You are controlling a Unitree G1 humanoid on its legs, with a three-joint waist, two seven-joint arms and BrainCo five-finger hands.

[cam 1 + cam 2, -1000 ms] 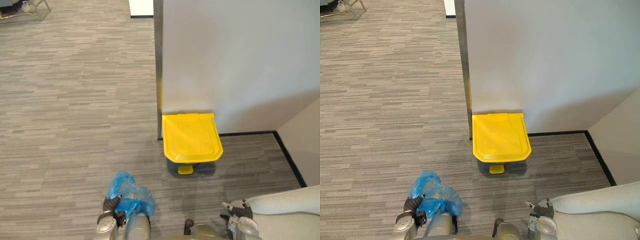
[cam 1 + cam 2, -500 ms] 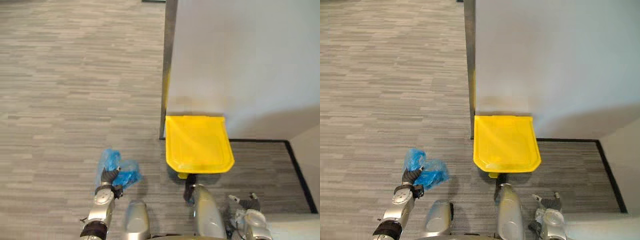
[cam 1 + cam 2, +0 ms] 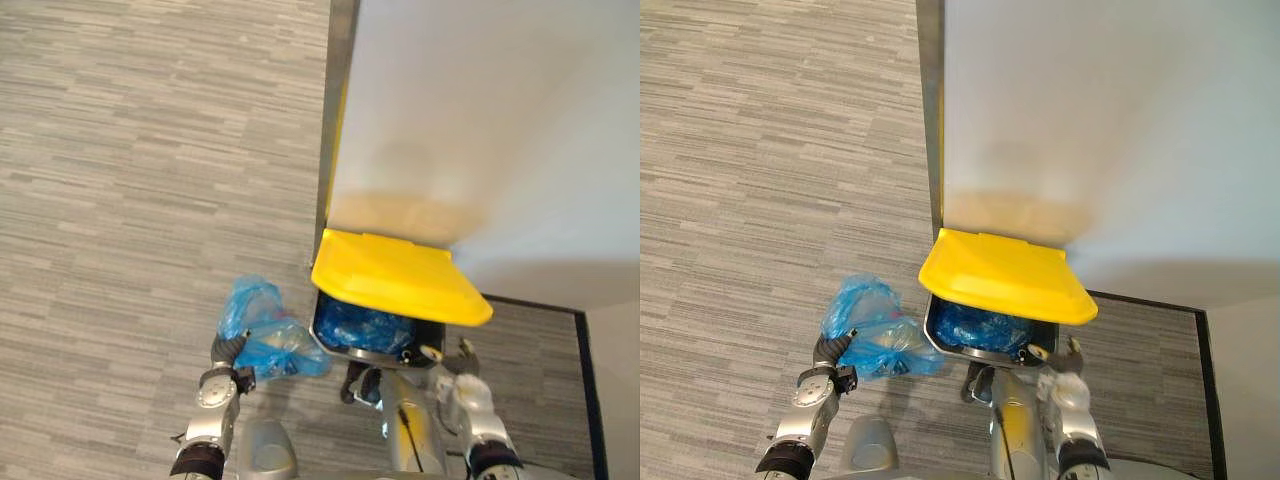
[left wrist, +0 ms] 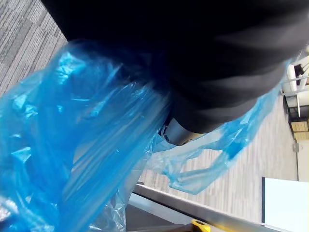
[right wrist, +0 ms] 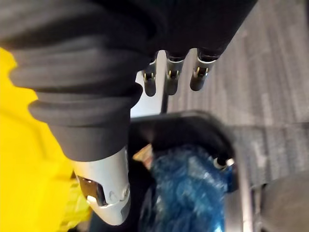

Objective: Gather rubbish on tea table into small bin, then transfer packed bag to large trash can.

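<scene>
The yellow lid (image 3: 400,278) of the trash can (image 3: 340,348) has swung up, so its mouth is now open. My left hand (image 3: 228,352) is clenched round the blue bag (image 3: 268,340), just beside the can's left edge. My right hand (image 3: 455,378) is empty, up at the can's right rim under the lid. The drop looks ready.

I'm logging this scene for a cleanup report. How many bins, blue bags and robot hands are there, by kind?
Bins: 1 (yellow-lidded bin, lid raised)
Blue bags: 2 (held bag in the left robot hand; inner bag inside the bin)
Robot hands: 2 (left, plus right robot hand by the bin)
Total: 5
</scene>
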